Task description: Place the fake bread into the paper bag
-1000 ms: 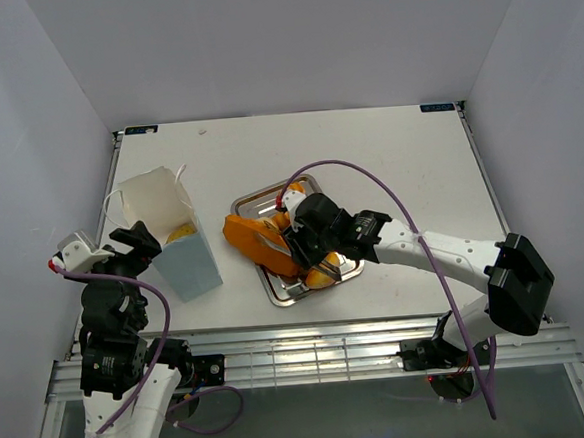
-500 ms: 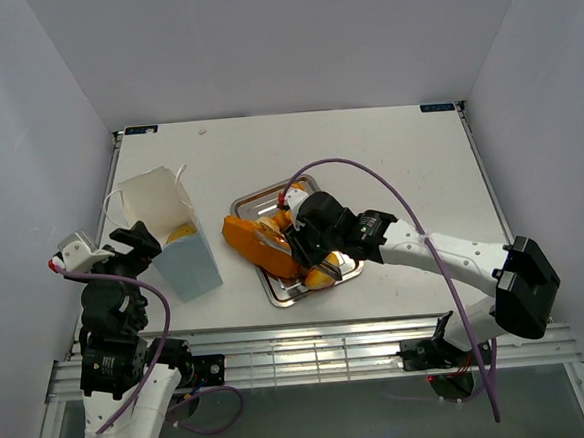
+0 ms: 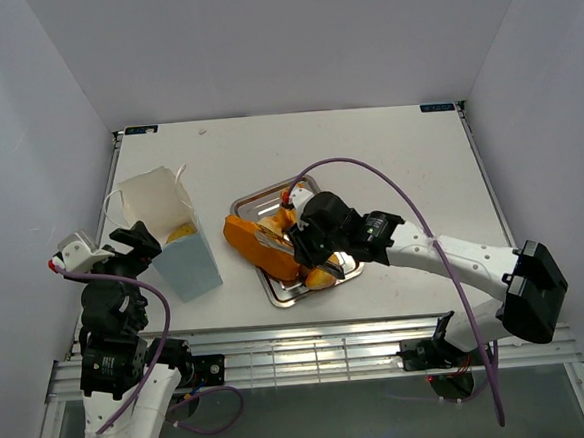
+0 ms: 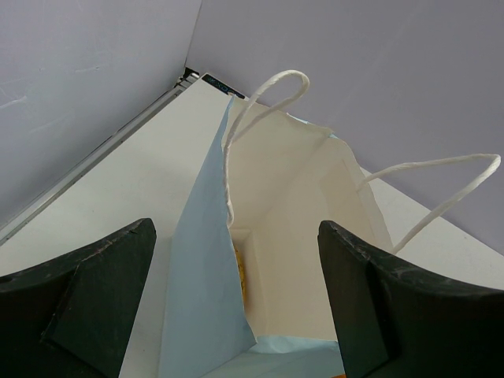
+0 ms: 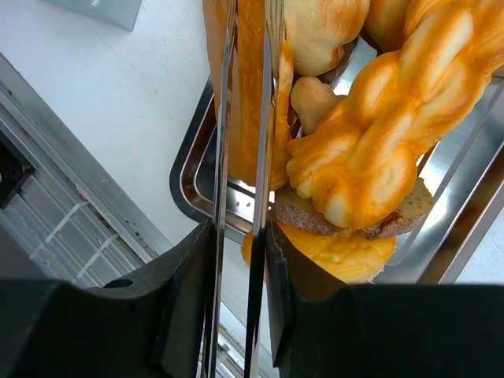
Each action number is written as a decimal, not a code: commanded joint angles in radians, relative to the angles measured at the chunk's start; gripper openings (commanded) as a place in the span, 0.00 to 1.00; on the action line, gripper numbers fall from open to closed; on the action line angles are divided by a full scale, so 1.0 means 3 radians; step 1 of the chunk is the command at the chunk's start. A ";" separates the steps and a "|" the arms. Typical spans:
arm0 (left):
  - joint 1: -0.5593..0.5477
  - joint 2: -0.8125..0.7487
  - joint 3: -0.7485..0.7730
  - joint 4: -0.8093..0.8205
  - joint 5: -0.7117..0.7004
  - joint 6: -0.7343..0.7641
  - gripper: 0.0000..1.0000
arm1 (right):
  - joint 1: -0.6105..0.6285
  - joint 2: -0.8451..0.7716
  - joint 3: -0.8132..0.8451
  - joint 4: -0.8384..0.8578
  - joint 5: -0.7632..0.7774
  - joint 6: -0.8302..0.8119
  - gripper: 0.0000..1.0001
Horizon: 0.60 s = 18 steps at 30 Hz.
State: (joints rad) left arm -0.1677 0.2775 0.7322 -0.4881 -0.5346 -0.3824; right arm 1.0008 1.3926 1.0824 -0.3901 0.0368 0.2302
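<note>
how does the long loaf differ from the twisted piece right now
The long loaf is smooth and deep orange; the twisted piece is braided and paler golden. The long loaf shows between the arms of the tongs in the right gripper; the twisted piece lies beside them. The long loaf overhangs the tray rim; the twisted piece rests inside, on other pieces. Both are glossy.

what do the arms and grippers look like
The left arm and right arm have white links and black joints, each with a purple cable. The left gripper has chunky black wedge fingers. The right gripper has black fingers holding thin, shiny metal tongs.
</note>
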 commanded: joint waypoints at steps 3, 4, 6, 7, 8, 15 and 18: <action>-0.0019 -0.0025 -0.0002 0.0032 0.0008 0.0022 0.95 | -0.0002 -0.0244 0.0017 0.0093 -0.0061 0.0056 0.08; -0.0014 -0.0025 -0.0002 0.0032 0.0013 0.0022 0.95 | 0.0003 -0.0265 0.0017 0.0083 -0.0056 0.0061 0.08; -0.0014 -0.0025 -0.0007 0.0032 0.0013 0.0022 0.95 | 0.0003 -0.0316 0.0027 0.0083 -0.0051 0.0081 0.08; -0.0014 -0.0020 -0.0002 0.0032 0.0013 0.0022 0.95 | 0.0003 -0.0336 0.0032 0.0083 -0.0046 0.0081 0.08; -0.0014 -0.0020 -0.0002 0.0027 0.0013 0.0022 0.95 | 0.0003 -0.0352 0.0038 0.0083 -0.0046 0.0086 0.08; -0.0014 -0.0010 -0.0007 0.0027 0.0013 0.0022 0.95 | -0.0002 -0.0423 0.0058 0.0083 -0.0021 0.0132 0.08; -0.0019 -0.0010 -0.0007 0.0032 0.0013 0.0022 0.95 | 0.0003 -0.0429 0.0063 0.0093 -0.0061 0.0143 0.08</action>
State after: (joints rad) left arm -0.1677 0.2775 0.7322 -0.4881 -0.5346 -0.3824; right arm 1.0008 1.3014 1.0824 -0.4164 0.0261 0.2596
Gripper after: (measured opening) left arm 0.943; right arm 0.334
